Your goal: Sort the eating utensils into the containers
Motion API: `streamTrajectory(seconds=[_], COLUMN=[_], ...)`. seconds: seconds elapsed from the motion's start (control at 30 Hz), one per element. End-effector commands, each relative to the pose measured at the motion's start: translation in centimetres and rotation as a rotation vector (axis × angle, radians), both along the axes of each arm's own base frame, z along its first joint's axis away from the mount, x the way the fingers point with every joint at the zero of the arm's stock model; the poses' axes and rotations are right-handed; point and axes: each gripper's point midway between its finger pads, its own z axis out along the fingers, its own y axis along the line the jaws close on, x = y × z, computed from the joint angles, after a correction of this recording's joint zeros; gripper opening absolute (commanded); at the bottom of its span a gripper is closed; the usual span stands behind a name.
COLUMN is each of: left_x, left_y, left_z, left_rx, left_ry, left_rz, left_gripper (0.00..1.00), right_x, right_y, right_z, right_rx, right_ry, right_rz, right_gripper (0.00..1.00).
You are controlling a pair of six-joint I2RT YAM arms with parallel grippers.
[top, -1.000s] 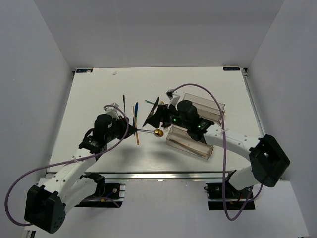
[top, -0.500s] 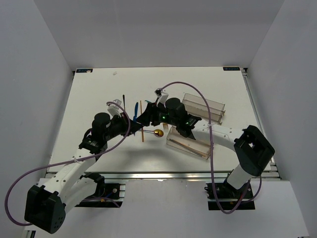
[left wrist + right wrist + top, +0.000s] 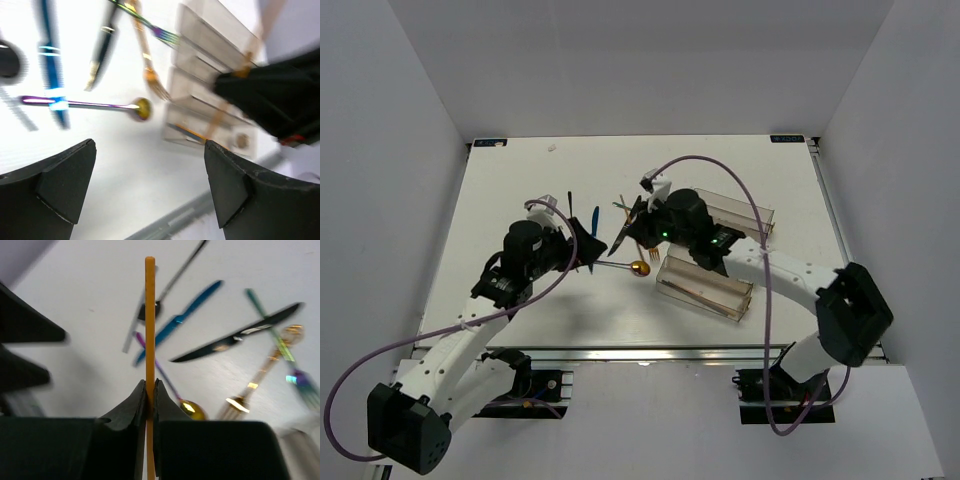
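My right gripper (image 3: 150,385) (image 3: 628,233) is shut on a wooden chopstick (image 3: 150,315), which stands upright above the table left of the clear organizer tray (image 3: 702,290) (image 3: 210,75). My left gripper (image 3: 150,150) (image 3: 584,246) is open and holds nothing, close beside the right one. Under them lie the purple-handled spoon with a gold bowl (image 3: 640,268) (image 3: 192,410) (image 3: 143,107), a blue knife (image 3: 182,317) (image 3: 50,60), a black knife (image 3: 240,335) (image 3: 102,50), a gold fork (image 3: 250,390) (image 3: 147,65), an iridescent fork (image 3: 280,350) and a black spoon (image 3: 569,205).
The tray stands right of centre, with my right arm reaching over it. A wooden chopstick (image 3: 192,134) lies in its near compartment. The loose utensils are bunched at mid table. White walls stand along three sides, and the metal rail (image 3: 640,352) runs along the near edge.
The wooden chopstick has passed from my left gripper to my right. The right jaws closed on it, the left jaws opened and let go. Both arms shifted slightly.
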Motion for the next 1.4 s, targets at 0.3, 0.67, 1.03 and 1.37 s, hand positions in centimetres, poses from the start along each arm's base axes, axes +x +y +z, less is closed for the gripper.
streamTrajectory(seconds=[0.3, 0.67, 1.03, 1.37], left_x=[1.8, 2.3, 3.6, 7.8], left_y=[10.2, 10.6, 10.0, 9.2], left_z=[-0.3, -1.0, -1.1, -4.2], left_rx=[0.413, 0.421, 0.446, 0.552], left_ry=[0.069, 0.082, 0.111, 0.255], left_rz=[0.448, 0.493, 0.475, 0.516], left_gripper=[0.98, 0.98, 0.98, 0.97], right_x=[-1.9, -4.6, -4.0, -2.4], right_y=[-17.2, -20.3, -18.2, -16.5], right_z=[-7.7, -9.0, -3.5, 7.2], right_rx=[-0.866, -0.917, -0.742, -0.153], right_ry=[-0.263, -0.225, -0.334, -0.368], right_rz=[0.155, 0.185, 0.123, -0.296], right_gripper=[0.00, 0.21, 0.44, 0.89])
